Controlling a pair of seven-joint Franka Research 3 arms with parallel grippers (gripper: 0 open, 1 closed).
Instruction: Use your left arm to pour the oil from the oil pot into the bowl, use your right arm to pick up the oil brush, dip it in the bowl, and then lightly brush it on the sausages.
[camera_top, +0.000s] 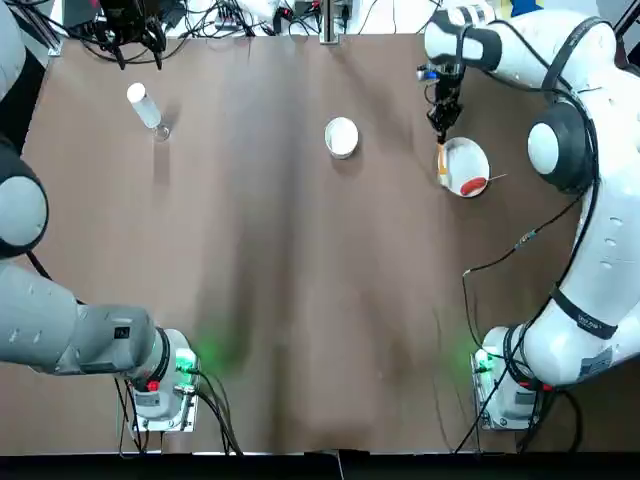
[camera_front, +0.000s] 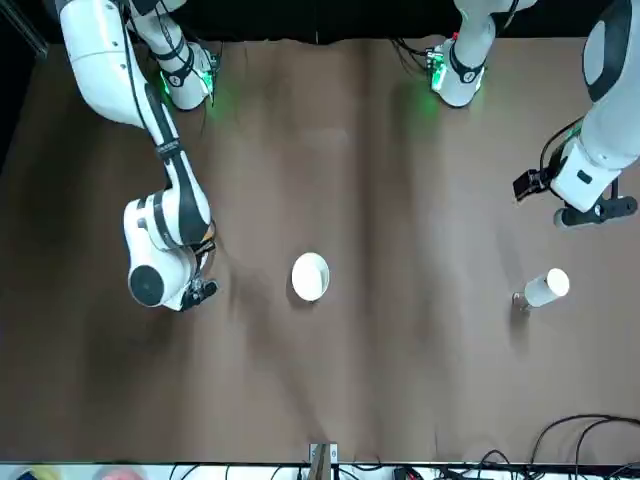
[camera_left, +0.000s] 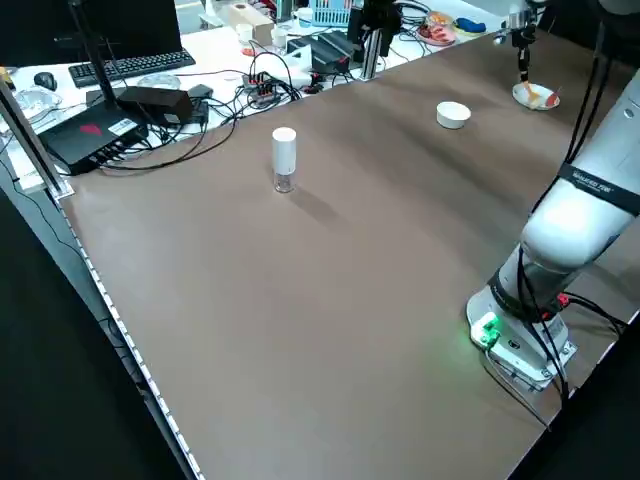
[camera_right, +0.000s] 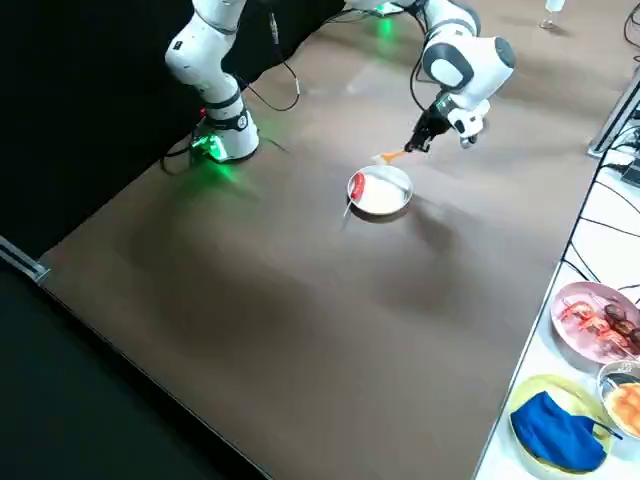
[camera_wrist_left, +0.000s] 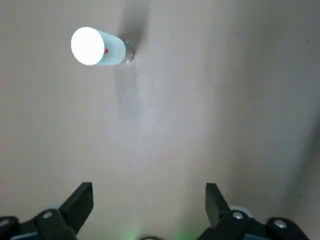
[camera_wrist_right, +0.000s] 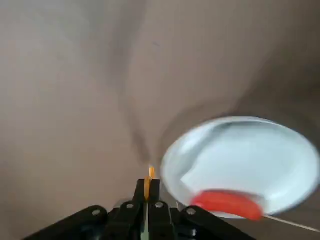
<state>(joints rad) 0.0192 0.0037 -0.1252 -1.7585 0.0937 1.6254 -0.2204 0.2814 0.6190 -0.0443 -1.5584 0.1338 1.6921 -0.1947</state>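
Observation:
The oil pot (camera_top: 145, 107), a clear bottle with a white cap, stands upright at the far left of the table. My left gripper (camera_wrist_left: 148, 195) hovers open, short of the oil pot (camera_wrist_left: 97, 46), with nothing between its fingers. The white bowl (camera_top: 341, 137) sits at the far middle. Right of it on the plate (camera_top: 466, 153) lies the red sausage (camera_top: 473, 185) on its stick. My right gripper (camera_top: 441, 125) is shut on the orange handle of the oil brush (camera_top: 442, 165), which hangs beside the plate's left rim. In the right wrist view, the handle (camera_wrist_right: 148, 182) shows between shut fingers.
Cables and equipment (camera_top: 140, 25) line the table's far edge. Beyond the table's far edge, at the right, stand dishes of food (camera_right: 600, 320) and a blue cloth (camera_right: 560, 430). Bare brown tabletop (camera_top: 300, 300) spreads between the arms' bases.

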